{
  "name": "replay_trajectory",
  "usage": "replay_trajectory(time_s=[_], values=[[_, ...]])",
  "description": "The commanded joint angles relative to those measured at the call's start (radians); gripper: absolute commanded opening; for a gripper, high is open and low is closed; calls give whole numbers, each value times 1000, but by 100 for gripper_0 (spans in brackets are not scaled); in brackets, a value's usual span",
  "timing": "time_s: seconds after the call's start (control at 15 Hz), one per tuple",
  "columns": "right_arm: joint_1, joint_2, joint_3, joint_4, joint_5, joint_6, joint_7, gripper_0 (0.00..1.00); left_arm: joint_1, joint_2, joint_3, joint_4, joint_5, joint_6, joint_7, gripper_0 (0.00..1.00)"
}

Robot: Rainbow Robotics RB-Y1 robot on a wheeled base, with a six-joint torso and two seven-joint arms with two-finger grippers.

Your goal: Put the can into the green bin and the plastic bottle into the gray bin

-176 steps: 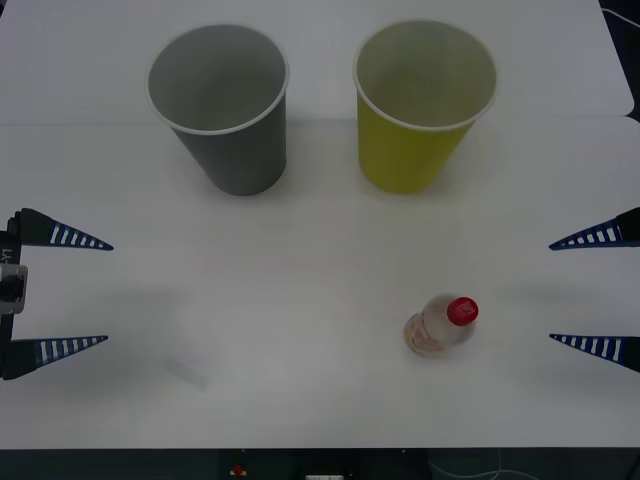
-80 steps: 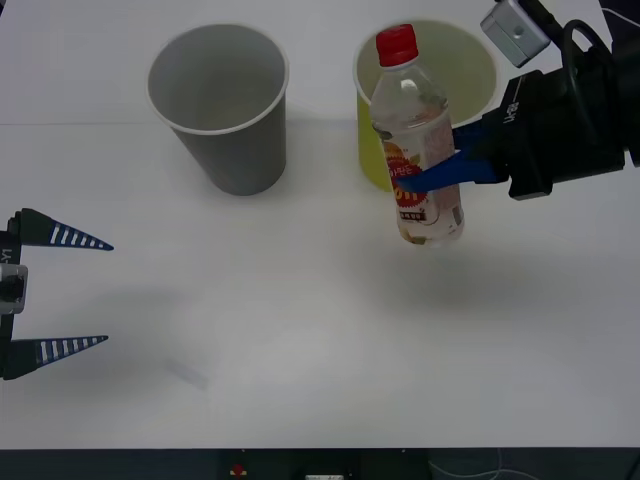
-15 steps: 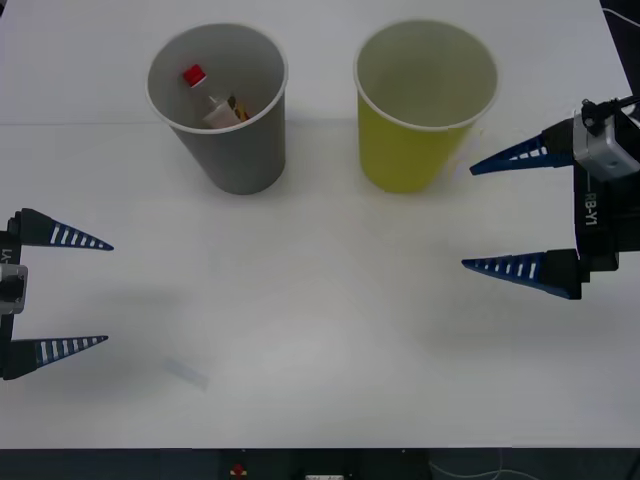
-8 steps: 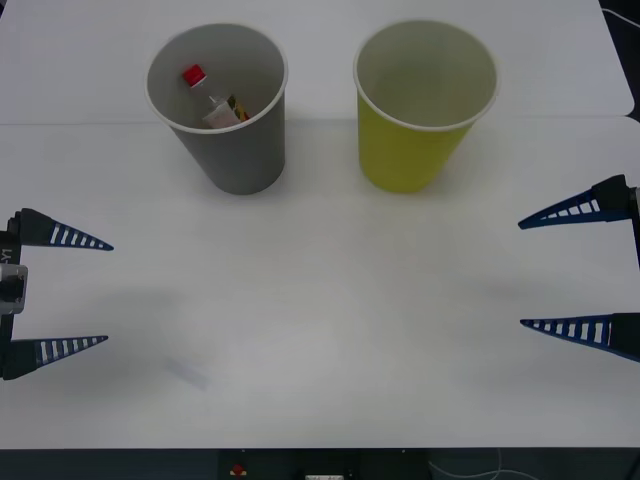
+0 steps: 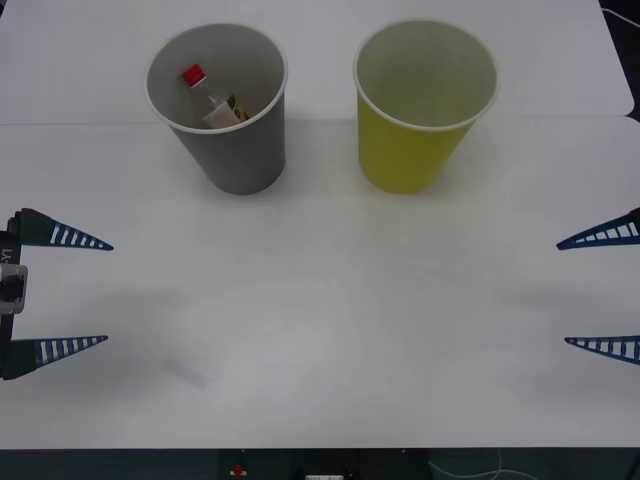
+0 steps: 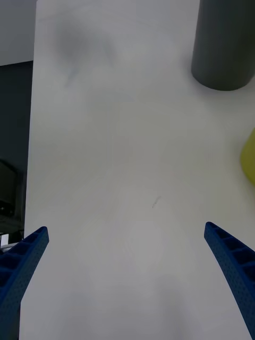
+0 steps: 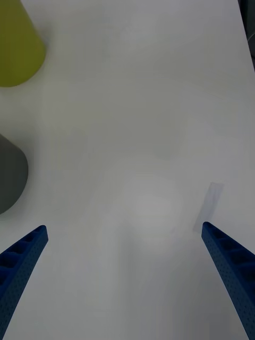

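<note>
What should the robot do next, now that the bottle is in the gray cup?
Probably just wait with both hands parked. The small clear plastic bottle with the red cap lies inside the large gray paper cup. The large yellow-green paper cup looks empty, and no can is on the white table. The left hand and right hand are open.
</note>
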Motion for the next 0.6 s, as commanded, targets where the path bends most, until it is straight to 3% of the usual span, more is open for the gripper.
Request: replay_trajectory(time_s=[0.07, 0.6], values=[[-24, 0, -2, 81, -2, -53, 70, 100, 0, 0, 0, 0, 0, 0, 0, 100], [-48, -3, -2, 93, 0, -58, 58, 100, 0, 0, 0, 0, 0, 0, 0, 100]])
